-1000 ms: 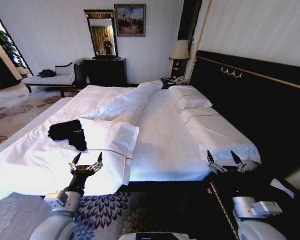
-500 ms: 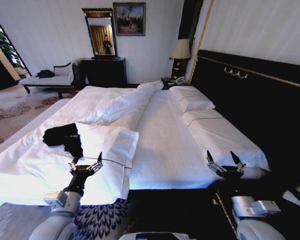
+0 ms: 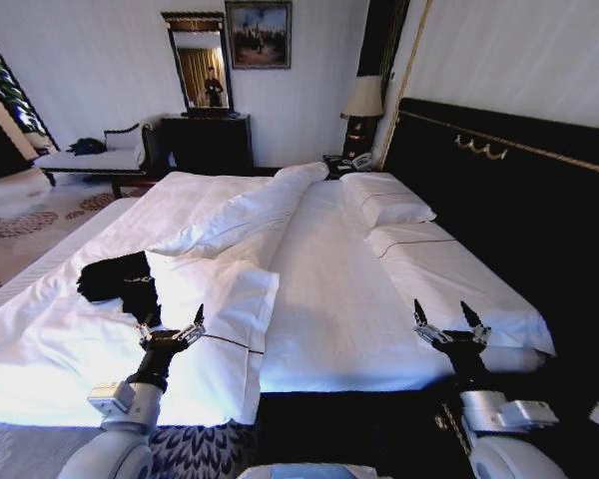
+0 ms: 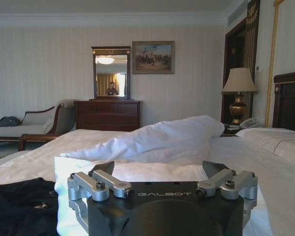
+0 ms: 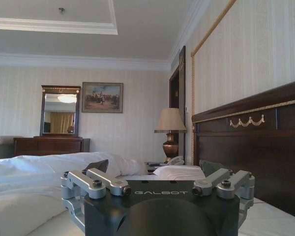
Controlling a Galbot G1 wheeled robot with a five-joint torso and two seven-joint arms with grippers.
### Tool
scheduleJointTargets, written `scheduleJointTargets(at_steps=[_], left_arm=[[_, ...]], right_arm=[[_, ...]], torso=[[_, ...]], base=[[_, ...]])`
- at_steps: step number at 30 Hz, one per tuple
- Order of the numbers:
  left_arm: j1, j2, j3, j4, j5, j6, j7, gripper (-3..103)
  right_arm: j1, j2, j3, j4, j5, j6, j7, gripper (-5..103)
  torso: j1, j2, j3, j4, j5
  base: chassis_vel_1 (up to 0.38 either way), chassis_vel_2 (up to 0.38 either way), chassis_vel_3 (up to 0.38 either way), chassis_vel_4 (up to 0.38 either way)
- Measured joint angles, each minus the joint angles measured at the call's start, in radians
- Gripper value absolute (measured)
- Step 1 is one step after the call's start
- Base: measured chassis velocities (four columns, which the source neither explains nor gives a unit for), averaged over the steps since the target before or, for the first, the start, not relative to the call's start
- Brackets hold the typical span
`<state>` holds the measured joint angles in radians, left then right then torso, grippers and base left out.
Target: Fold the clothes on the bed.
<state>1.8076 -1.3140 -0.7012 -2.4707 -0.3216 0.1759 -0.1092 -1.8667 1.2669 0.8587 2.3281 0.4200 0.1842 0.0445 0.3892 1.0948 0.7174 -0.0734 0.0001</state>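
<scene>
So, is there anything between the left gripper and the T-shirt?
Nothing visible. The left gripper, open, hangs over the near edge of the duvet. The T-shirt lies crumpled on the duvet, just beyond it and slightly to the left. Bare white duvet lies between them.

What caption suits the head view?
Both open grippers, left and right, hover at the bed's edge, the left one near the crumpled black T-shirt.

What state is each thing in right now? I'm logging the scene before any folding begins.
T-shirt: crumpled, unfolded, lying on the duvet.
Duvet: rumpled, bunched along the middle of the bed.
Bed: unmade, sheet bare on the headboard side.
Pillows: lying flat by the headboard.
Lamp: upright; lit or not, cannot tell.
Left gripper: open, empty, beside the T-shirt.
Right gripper: open, empty, over the bed's edge.
</scene>
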Motion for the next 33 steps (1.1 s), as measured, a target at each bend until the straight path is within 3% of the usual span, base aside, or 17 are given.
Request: scheduleJointTargets(at_steps=[33], left_arm=[[0.002,0.001,-0.002,-0.002,-0.002,-0.004,0.0,100]], right_arm=[[0.005,0.014,-0.005,-0.008,-0.019,-0.001,-0.003,100]], torso=[[0.0,0.0,0.0,0.0,-0.0001]], base=[[0.002,0.004,-0.002,-0.005]])
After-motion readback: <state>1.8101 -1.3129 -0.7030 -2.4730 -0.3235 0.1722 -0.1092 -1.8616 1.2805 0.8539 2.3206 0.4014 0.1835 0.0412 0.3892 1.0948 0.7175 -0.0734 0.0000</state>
